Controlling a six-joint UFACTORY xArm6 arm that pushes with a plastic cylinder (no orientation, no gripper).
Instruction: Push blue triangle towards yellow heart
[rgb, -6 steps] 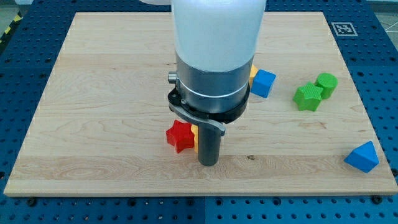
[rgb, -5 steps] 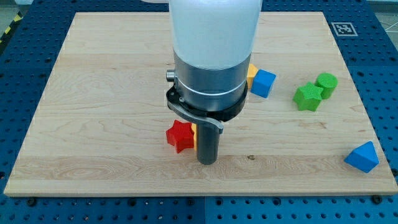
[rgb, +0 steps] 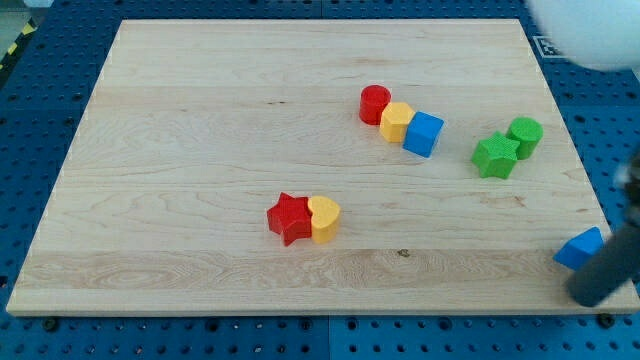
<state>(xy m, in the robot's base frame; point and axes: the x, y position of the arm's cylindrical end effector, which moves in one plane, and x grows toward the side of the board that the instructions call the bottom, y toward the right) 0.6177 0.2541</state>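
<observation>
From the board (rgb: 150, 150) left side, the first things I meet are the red star (rgb: 288, 219) and the yellow heart (rgb: 324, 219), touching each other below the centre, the star on the left. That heart is my target, and the star backing it on the far side should steady it if the triangle arrives from the right. Further right, toward the top edge, 3 blocks sit in a touching diagonal row: a red cylinder (rgb: 375, 104), a yellow block (rgb: 397, 121) and a blue cube (rgb: 424, 134). Near the right edge are 2 green blocks in contact, a star-like one (rgb: 495, 156) and a rounder one (rgb: 525, 135). The blue triangle (rgb: 577, 249) lies at the bottom right corner, well apart from the heart, partly covered by my rod. The rod is motion-blurred, so I place my tip (rgb: 598, 297) only roughly: just below the triangle, near the board's front edge. There is no hand to open or close here, just the bare rod, and it grips nothing. I judge that spot deliberate: in front of the triangle, not yet on the side away from the heart, from where a push leftward and slightly up would drive it across the bare wood. The path between looks free of blocks.
</observation>
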